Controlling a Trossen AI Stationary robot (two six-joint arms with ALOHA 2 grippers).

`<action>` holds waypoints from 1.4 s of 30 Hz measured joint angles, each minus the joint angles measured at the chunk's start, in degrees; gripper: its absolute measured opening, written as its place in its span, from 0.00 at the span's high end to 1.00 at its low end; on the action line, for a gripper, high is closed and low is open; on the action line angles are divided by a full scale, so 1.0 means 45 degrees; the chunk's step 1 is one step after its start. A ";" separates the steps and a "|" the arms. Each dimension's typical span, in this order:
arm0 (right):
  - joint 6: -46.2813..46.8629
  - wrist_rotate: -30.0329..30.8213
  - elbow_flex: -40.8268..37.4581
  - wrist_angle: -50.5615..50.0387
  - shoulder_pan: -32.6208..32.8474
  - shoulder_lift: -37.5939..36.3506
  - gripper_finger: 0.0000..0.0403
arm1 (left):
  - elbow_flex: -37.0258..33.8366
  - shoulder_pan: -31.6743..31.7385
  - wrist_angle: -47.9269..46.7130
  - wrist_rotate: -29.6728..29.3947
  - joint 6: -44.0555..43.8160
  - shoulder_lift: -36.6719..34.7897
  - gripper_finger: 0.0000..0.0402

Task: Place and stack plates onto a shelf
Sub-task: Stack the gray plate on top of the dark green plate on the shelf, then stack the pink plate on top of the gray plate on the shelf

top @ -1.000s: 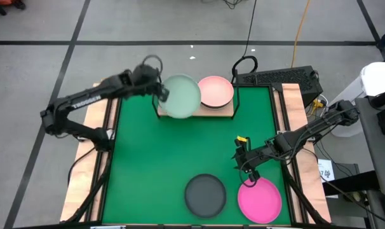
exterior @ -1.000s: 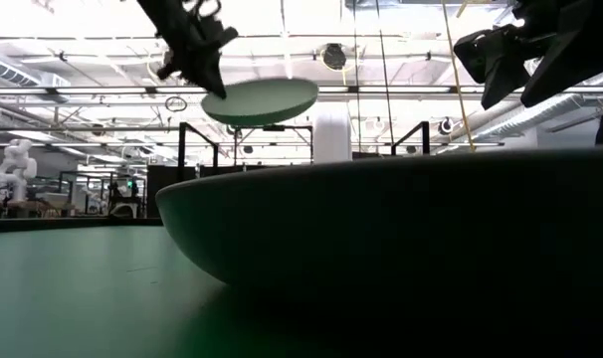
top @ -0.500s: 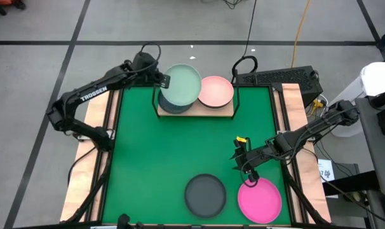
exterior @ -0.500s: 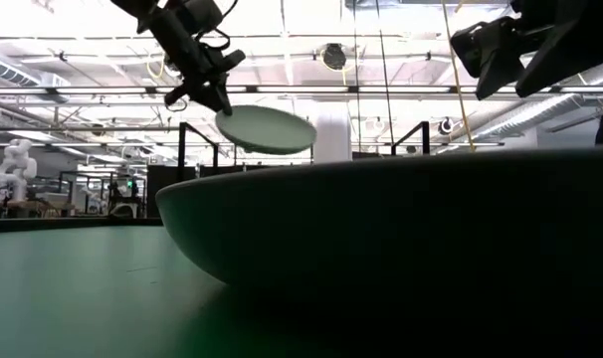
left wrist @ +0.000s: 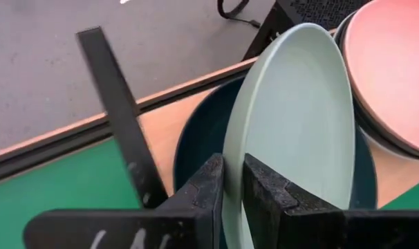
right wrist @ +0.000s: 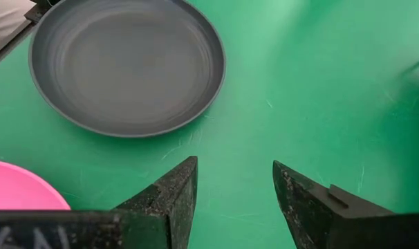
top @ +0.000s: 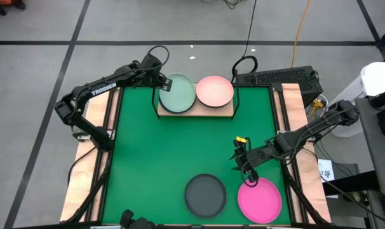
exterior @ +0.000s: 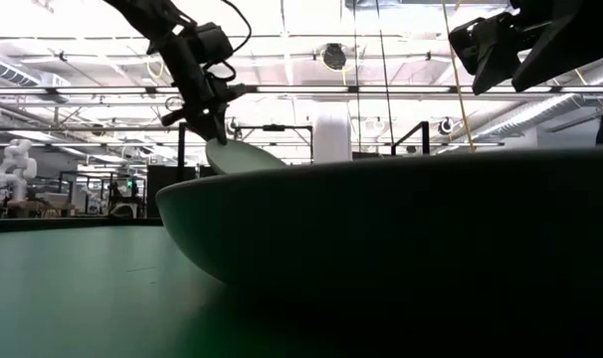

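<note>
Plates are going onto the shelf [top: 227, 112] at the far edge of the mat, and we are gripping the pale green plate [top: 178, 93] by its left rim with our left gripper [left wrist: 234, 197], fingers starting to open on it, tilting it over the dark teal plate [left wrist: 196, 138] so it settles as a stack beside the pale pink plate [top: 215, 91]. Our right gripper [right wrist: 234, 190] is waiting with fingers spread, holding nothing, above the mat between the black plate [top: 205, 194] and the hot pink plate [top: 260, 199], presumably ready for the next pickup.

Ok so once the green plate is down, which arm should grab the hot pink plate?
The right. Its open tool hovers right by the hot pink plate's rim, while the left tool is across the table at the shelf, opening to release the pale green plate.
</note>
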 joint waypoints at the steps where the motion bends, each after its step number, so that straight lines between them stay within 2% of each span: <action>1: 0.0000 -0.0004 0.0000 0.0000 0.0000 0.0000 0.58 | 0.0000 0.0005 0.0092 -0.0002 0.0142 0.0050 0.87; 7: 0.0000 -0.0003 0.0000 -0.0003 0.0000 0.0000 0.58 | 0.0000 -0.0019 -0.0045 0.0059 0.1123 0.0071 0.84; 16: -0.0102 -0.0005 -0.0005 -0.0005 0.0000 0.0000 0.58 | 0.0010 -0.0029 -0.0310 0.0025 0.1092 0.0019 0.62; 19: -0.0102 -0.0029 -0.0005 -0.0005 0.0000 0.0000 0.58 | -0.0017 -0.0022 -0.0429 0.0153 0.1214 -0.0168 0.58; 30: -0.0102 -0.0043 -0.0005 -0.0010 0.0000 0.0000 0.58 | -0.0026 -0.0089 -0.0434 0.0202 0.1463 -0.0720 0.56; 34: -0.0074 -0.0056 -0.0005 -0.0099 0.0000 -0.0112 0.58 | 0.0347 -0.0117 -0.0477 0.1008 0.2010 -0.1210 0.56; 37: 0.0348 -0.0104 -0.0001 -0.0327 -0.0005 -0.0313 0.58 | 0.0552 -0.0479 -0.0411 0.1141 0.2401 -0.2029 0.56; 42: 0.1330 -0.1654 0.0223 -0.1701 -0.0085 -0.0363 0.58 | 0.0508 -0.1855 -0.0341 0.0075 0.2782 -0.3861 0.56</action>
